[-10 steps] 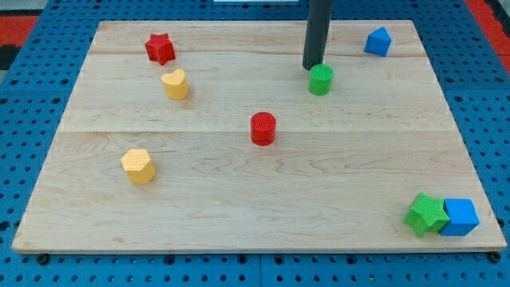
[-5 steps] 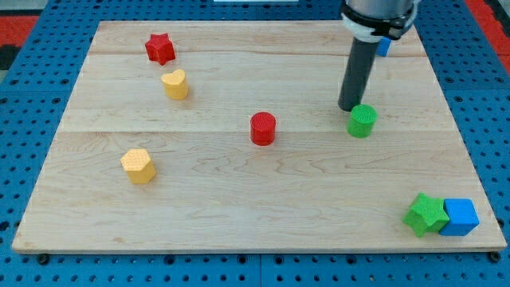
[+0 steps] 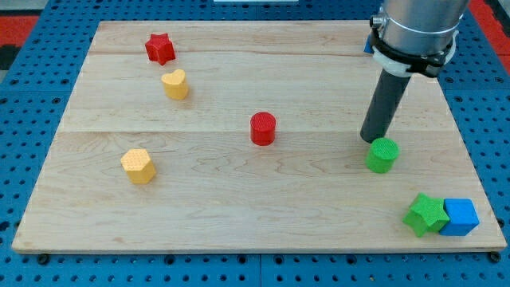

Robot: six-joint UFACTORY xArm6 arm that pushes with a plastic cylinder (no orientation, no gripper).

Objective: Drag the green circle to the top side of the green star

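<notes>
Green circle (image 3: pixel 382 155) sits against my tip (image 3: pixel 370 139), up-left of the green star (image 3: pixel 425 214); no claw shows.

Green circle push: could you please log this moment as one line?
tip: touching green circle, upper-left | green star: lower right, beside blue cube | circle: not yet above star

Board (image 3: pixel 199 183) pale wood, smooth grain; green circle (image 3: pixel 382 155) matt; rod (image 3: pixel 383 108) dark, matt.

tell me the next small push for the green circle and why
Probably keep pushing toward the view's bottom right: my tip sits just up-left of the green circle, and the green star lies further down-right, beside the blue cube.
</notes>
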